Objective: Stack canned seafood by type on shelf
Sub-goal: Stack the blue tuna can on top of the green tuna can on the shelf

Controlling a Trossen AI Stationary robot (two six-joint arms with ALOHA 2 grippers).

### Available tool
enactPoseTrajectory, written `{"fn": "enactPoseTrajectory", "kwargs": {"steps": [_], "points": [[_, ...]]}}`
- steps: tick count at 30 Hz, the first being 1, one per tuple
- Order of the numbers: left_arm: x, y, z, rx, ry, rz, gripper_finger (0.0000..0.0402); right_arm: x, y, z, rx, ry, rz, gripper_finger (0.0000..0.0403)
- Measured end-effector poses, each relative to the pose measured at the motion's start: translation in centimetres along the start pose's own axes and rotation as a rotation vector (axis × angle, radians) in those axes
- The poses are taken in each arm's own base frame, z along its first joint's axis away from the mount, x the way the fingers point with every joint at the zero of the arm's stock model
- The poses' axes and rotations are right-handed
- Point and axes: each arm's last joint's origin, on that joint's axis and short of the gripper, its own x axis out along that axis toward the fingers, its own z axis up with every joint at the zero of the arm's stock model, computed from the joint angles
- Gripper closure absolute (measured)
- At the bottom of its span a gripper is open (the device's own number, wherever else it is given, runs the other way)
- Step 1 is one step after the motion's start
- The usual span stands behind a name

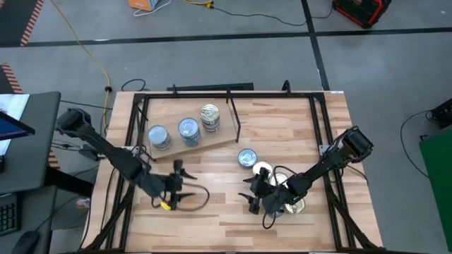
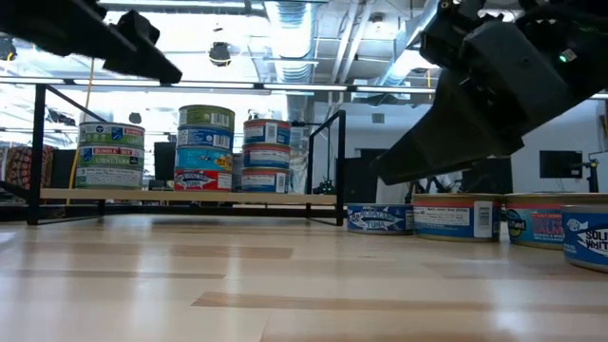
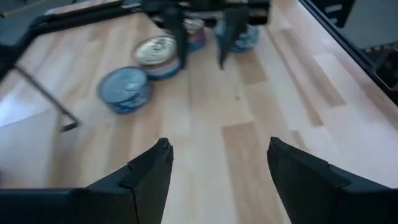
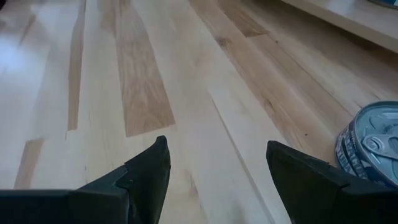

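On the shelf [image 1: 212, 144], a light board with a thin black rod [image 1: 234, 116] upright at its edge, three stacks of canned seafood rest on their flat bottoms [image 2: 111, 154] [image 2: 204, 147] [image 2: 266, 154]. Loose tins lie on the tabletop to its right: a blue one [image 1: 246, 157], a gold-lidded one [image 1: 262, 170] and more beneath my right arm [image 1: 293, 204]. My left gripper [image 1: 185, 182] hovers open over bare wood just in front of the shelf [image 3: 217, 152]. My right gripper [image 1: 251, 194] stands open beside the loose tins, with a blue tin [image 4: 373, 146] just off one finger.
Black frame rails [image 1: 131, 134] run along the table's left, right and far sides. Bare wood lies between the two grippers and along the near edge [image 1: 219, 226]. The left wrist view shows the right arm's fingers [image 3: 177, 31] among the loose tins.
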Motion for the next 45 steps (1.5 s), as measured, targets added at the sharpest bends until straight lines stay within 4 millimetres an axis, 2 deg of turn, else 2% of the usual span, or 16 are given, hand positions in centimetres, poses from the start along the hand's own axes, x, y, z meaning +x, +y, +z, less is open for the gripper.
{"fn": "enactPoseTrajectory", "kwargs": {"steps": [6, 13, 17, 23, 31, 41, 45], "points": [[2.7, -3.1, -1.6, 0.029, 0.007, -0.033, 0.0152, -0.8, 0.2, -0.1, -0.046, 0.026, 0.010, 0.0111], [5.3, -4.2, -2.8, -0.015, -0.012, -0.015, 0.0152, -2.7, -0.1, 2.4, -0.082, 0.101, -0.045, 0.0111], [6.7, -4.2, -3.4, -0.061, -0.022, 0.003, 0.0152, -1.9, -1.3, 2.8, -0.107, 0.142, -0.111, 0.0111], [8.4, -4.1, -4.1, -0.106, -0.048, 0.029, 0.0152, 0.3, -4.0, 4.0, -0.076, 0.206, -0.137, 0.0112], [8.5, -3.9, -4.3, -0.135, -0.055, 0.106, 0.0152, 1.9, -6.8, 4.7, -0.061, 0.265, -0.245, 0.0112], [8.4, -4.1, -4.3, -0.130, -0.057, 0.104, 0.0152, 2.1, -7.1, 6.0, -0.142, 0.294, -0.265, 0.0112], [8.4, -4.1, -4.3, -0.135, -0.058, 0.104, 0.0152, 2.5, -7.1, 5.5, -0.169, 0.298, -0.303, 0.0112]]}}
